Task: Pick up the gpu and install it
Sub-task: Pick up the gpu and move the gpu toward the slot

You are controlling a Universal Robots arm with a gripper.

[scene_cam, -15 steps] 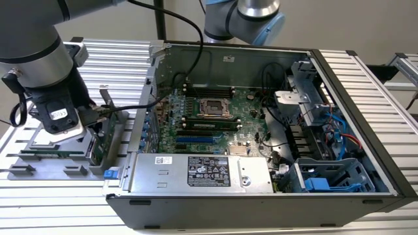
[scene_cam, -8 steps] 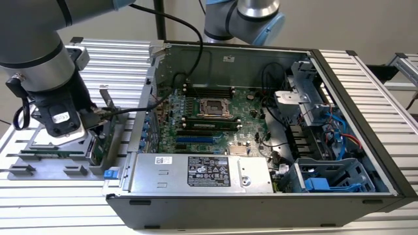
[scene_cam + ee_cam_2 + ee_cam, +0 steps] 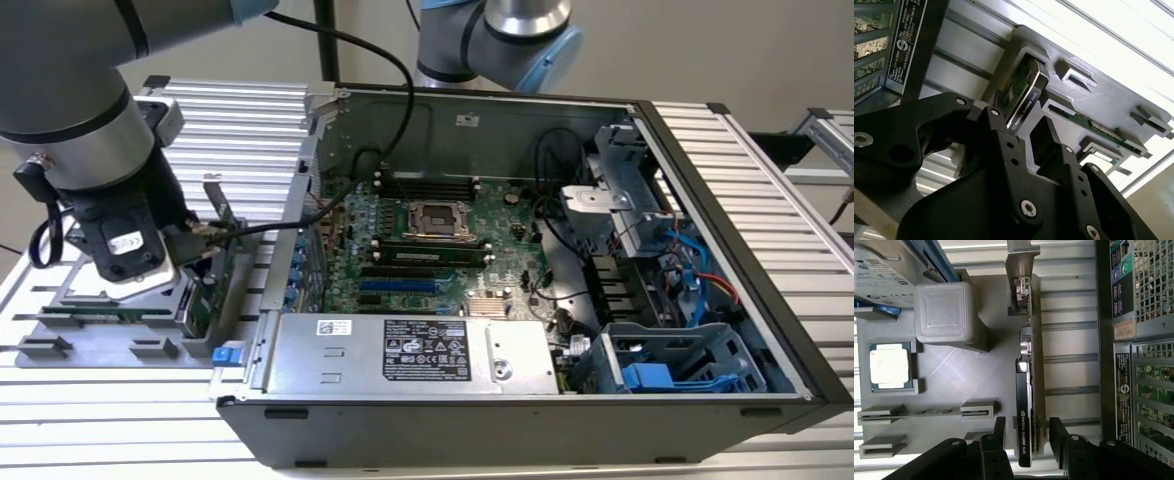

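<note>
Gripper (image 3: pixel 1027 432) sits spread open around the gpu (image 3: pixel 1025 385), one finger on each side of the card's end, narrow gaps showing, nothing pinched. The gpu stands on edge in the gray tray (image 3: pixel 954 375), just beside the computer case (image 3: pixel 1106 365).

White lettering runs along the black cooler edge of the gpu (image 3: pixel 1024 435), seen in both wrist views (image 3: pixel 1023 114). On the silver power supply (image 3: pixel 523 362) sit a large black sticker (image 3: pixel 427 350) with dense print and a small barcode tag (image 3: pixel 331 326). A white label (image 3: pixel 127 242) marks the black housing at the arm's wrist. In the first wrist view, printed labels stand on the computer case (image 3: pixel 1104 365), the hard drive (image 3: pixel 884 265) and the processor (image 3: pixel 889 365), their wording too small to tell
</note>
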